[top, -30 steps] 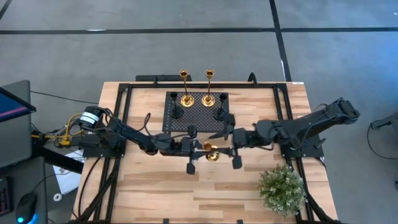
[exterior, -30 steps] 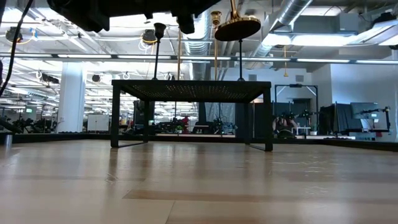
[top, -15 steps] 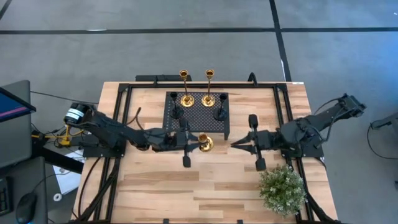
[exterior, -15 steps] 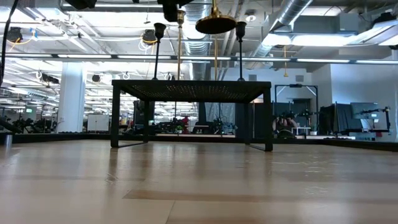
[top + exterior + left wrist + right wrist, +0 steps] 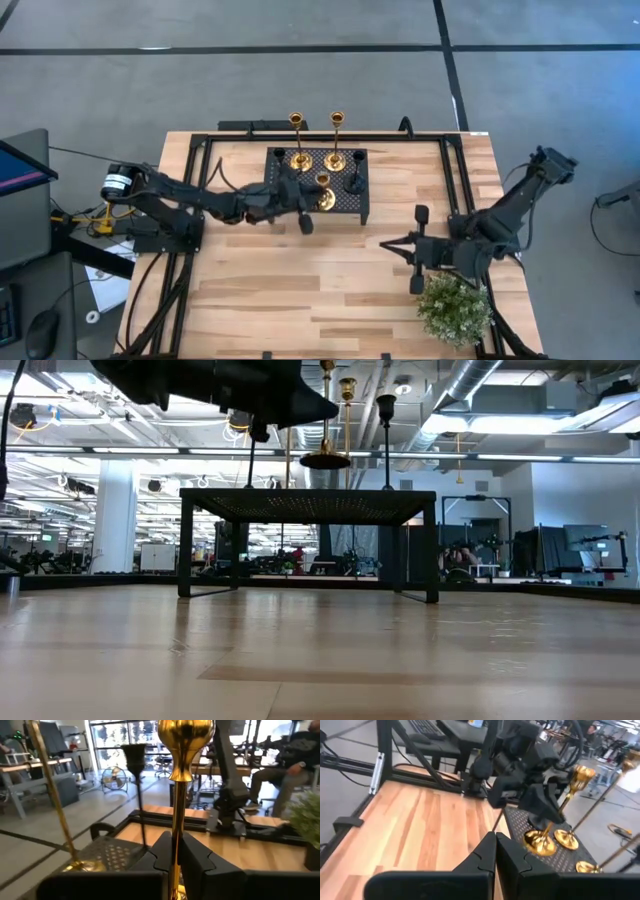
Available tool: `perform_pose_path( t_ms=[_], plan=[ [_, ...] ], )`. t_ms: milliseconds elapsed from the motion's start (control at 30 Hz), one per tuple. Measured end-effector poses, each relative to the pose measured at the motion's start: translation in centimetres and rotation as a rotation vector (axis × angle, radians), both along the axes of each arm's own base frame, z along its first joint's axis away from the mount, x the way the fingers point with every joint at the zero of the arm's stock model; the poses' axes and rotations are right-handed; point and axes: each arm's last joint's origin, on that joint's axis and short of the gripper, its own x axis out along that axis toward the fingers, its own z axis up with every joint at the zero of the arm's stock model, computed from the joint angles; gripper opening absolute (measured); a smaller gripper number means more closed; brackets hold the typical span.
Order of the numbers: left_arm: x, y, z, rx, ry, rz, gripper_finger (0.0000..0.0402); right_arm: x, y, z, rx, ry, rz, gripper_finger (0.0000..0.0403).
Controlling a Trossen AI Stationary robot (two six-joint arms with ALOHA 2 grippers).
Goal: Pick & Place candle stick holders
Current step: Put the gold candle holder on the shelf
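Observation:
A short gold candle stick holder (image 5: 322,195) is held upright over the black perforated stand (image 5: 345,204) by my left gripper (image 5: 316,203), which is shut on it. In the low view its round base (image 5: 325,460) hangs just above the stand's top. Two tall gold holders (image 5: 297,140) (image 5: 337,140) stand by their bases on the stand's far side. A black holder (image 5: 353,183) stands at its right. The same black one (image 5: 135,760) shows in the left wrist view. My right gripper (image 5: 388,243) is shut on nothing, to the right of the stand. My left gripper pinches the short gold holder's slim stem (image 5: 175,840) between its two fingers, below the cup (image 5: 185,735). The fingers come level from the table's left and lie across the stem. The holder stays upright, its base clear above the stand's top.
A green bushy plant (image 5: 455,305) stands at the table's near right corner, just beside my right arm. A black frame rail (image 5: 200,190) runs around the table's edges. A monitor (image 5: 20,165) sits off the table's left. A seated person (image 5: 280,770) is in the room beyond.
My right gripper has drawn back from the short gold holder toward the table's right edge and has shut. My left gripper has carried that holder from in front of the stand toward the far edge, over the stand's top; it stays upright.

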Motion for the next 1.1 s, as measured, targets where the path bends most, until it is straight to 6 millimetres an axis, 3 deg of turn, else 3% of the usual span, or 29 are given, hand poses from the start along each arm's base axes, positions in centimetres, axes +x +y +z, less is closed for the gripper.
perform_pose_path(
  t_ms=[333, 467, 833, 1100],
  plan=[
    [-0.3, 2.2, -1.0, -0.053, 0.002, 0.067, 0.0015, -0.7, -0.3, -4.3, 0.028, -0.004, -0.17, 0.0],
    [-0.4, 2.3, -1.3, -0.095, -0.012, 0.075, 0.0015, -0.8, -0.4, -4.8, 0.034, -0.012, -0.2, 0.0],
    [-0.4, 0.7, -0.9, -0.096, -0.05, 0.02, 0.0015, -0.8, -0.4, -4.9, 0.032, -0.011, -0.201, 0.0],
    [-1.0, -2.8, -0.8, -0.071, -0.041, 0.102, 0.0015, -0.8, -0.5, -4.9, 0.021, -0.007, -0.199, 0.0]
  ],
)
